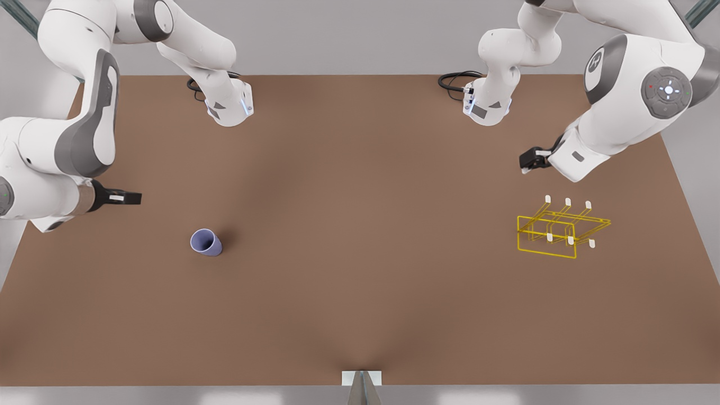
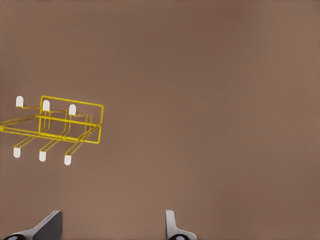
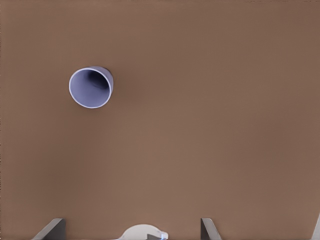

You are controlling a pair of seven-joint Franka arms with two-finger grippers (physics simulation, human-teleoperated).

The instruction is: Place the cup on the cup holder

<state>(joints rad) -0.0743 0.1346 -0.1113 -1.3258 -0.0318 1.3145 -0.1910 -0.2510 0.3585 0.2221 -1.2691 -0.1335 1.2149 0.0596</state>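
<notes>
Bare counter (image 1: pixel 360 253) is lying open around the cup (image 1: pixel 206 242) and the cup holder (image 1: pixel 554 230); nothing is standing between them.

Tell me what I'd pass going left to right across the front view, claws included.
Right claw → cup → left claw → cup holder, all over the brown table.
</notes>
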